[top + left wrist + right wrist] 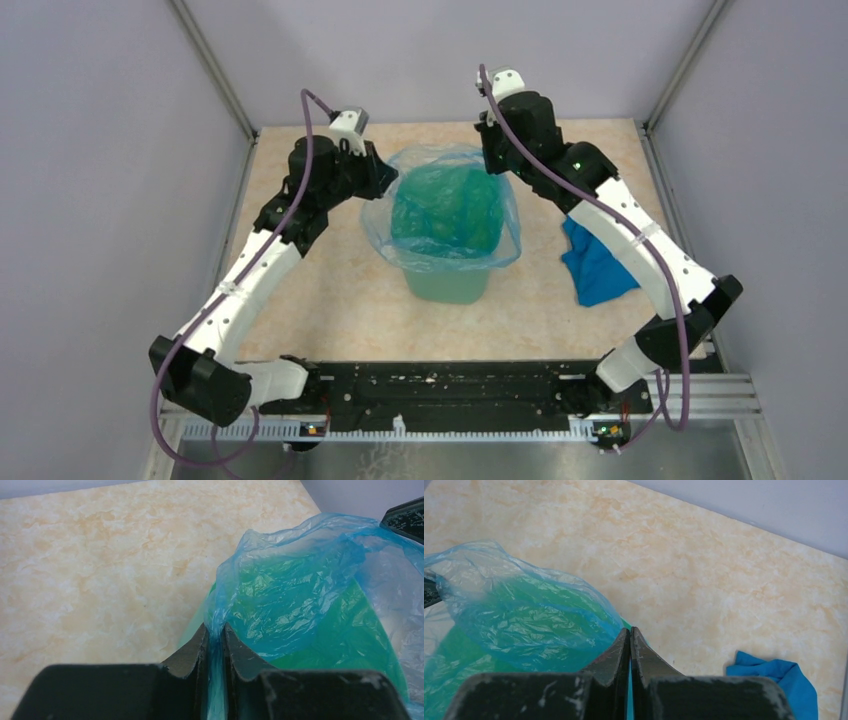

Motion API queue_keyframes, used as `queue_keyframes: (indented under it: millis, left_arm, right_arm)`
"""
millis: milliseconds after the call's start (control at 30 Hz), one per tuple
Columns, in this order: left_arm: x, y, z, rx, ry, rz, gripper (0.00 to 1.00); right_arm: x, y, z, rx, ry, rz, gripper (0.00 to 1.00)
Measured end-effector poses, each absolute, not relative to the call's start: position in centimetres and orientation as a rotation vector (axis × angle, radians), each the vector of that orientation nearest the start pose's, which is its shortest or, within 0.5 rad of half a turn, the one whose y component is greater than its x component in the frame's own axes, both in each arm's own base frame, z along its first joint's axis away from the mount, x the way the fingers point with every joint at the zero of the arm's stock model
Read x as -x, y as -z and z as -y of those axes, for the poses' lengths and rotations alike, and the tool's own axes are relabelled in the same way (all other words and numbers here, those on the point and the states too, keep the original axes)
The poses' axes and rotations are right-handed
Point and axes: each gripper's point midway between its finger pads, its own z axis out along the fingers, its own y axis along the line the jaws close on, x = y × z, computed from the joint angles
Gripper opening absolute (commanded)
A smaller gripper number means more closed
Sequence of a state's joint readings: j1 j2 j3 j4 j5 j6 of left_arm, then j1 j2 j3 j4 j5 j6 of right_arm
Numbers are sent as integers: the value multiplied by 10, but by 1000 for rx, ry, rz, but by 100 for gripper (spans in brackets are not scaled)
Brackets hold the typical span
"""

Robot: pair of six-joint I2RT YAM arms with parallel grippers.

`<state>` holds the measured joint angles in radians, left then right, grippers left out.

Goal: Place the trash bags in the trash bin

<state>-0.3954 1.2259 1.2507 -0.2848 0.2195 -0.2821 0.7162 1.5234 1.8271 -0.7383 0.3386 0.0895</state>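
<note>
Sitting in the middle of the shiny, marbled beige table (330, 300) is the smooth mint-green plastic bin (447, 283), with its square mouth with round corners. The thin, crinkly, see-through light blue plastic bag (452, 205) is tucked down inside the bin, and its wrinkly top edge is puffed out wide around the rim. The bag's left edge is pinched tight by the black left gripper (215, 645), with a thin strip of film squeezed between the two nearly closed fingers. The bag's right edge is pinched the same way by the black right gripper (630, 647), whose fingers are pressed almost together. A soft, crumpled bright blue cloth (598, 265) is seen lying on the table near the bin's right side.
</note>
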Motion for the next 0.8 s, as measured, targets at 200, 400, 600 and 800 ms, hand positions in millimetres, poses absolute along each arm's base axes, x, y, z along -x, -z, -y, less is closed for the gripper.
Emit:
queue_keyframes:
  millis: [200,400,600,800]
  left_arm:
    - [-354,-312,200,-254,662,-1893,18]
    - [-356,-313,198,-243,650,-1885,18]
    - [-367,-301,198,-232,638,-1910,18]
    - [-381,-273,198,-215,623,-1981,18]
  right_arm:
    - [-369,-353,-235,396,-181,-1984,0]
    - [-372,-355,-235,382,-211,-1979,0]
    - [-375,-353,-237,393,-240,-1985,0]
    - [-402,-331,-231,370,-241,-2028,0]
